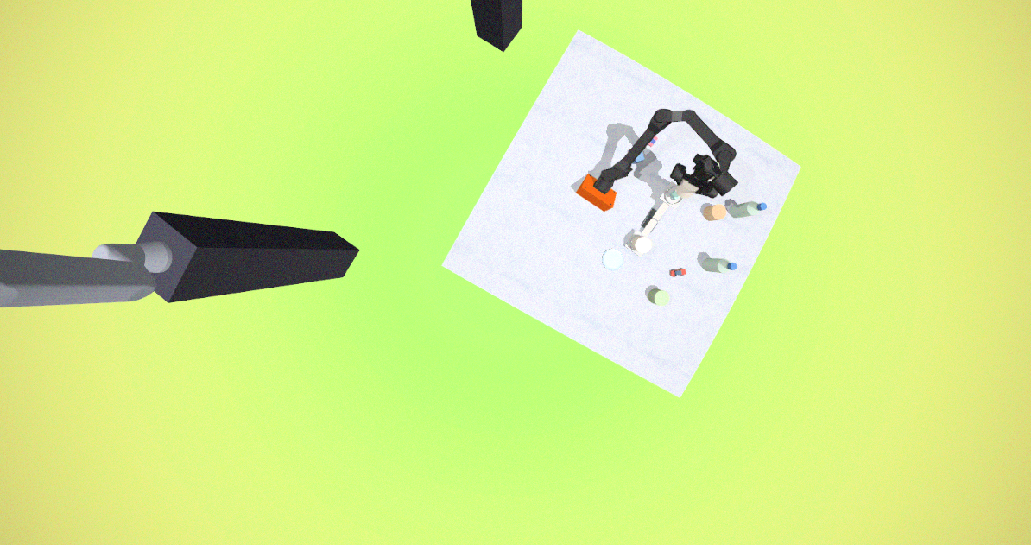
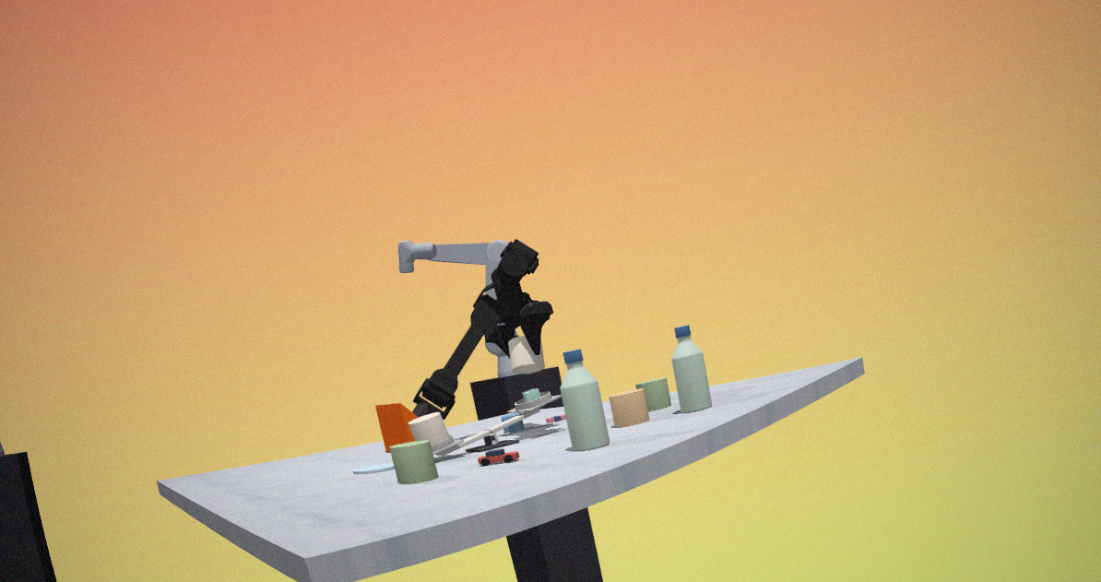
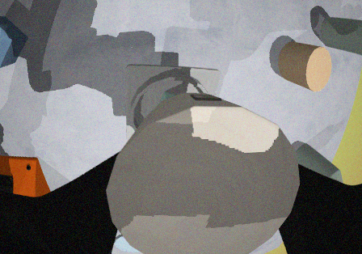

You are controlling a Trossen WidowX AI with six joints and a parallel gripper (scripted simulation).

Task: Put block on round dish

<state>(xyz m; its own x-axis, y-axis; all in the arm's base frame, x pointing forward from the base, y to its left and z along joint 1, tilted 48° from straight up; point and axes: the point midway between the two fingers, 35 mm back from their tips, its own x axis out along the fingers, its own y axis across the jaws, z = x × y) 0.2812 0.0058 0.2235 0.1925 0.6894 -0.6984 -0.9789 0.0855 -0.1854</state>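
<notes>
My gripper [image 2: 523, 353] [image 3: 196, 157] is shut on a cream cup [image 1: 685, 189] [image 2: 526, 356], held tilted in the air above the raised end of the balance [image 1: 658, 214] [image 2: 504, 426]. A small teal block [image 1: 673, 195] [image 2: 531, 394] sits uncovered on that raised end, just below the held cup. In the wrist view the cup hides most of the block. The other cream cup [image 1: 641, 243] [image 2: 428, 429] stands on the lowered end. The pale blue round dish [image 1: 612, 259] [image 2: 372, 469] lies beside that lowered end, with nothing on it.
An orange box [image 1: 592, 193] [image 2: 394, 428] is at the arm's base. A tan cylinder [image 1: 715, 212] [image 2: 629, 409] and two bottles [image 2: 586, 412] [image 2: 692, 381] stand on the right. A red toy car [image 1: 677, 272] [image 2: 498, 457] and a green cylinder [image 1: 659, 296] [image 2: 414, 462] are near the lowered end.
</notes>
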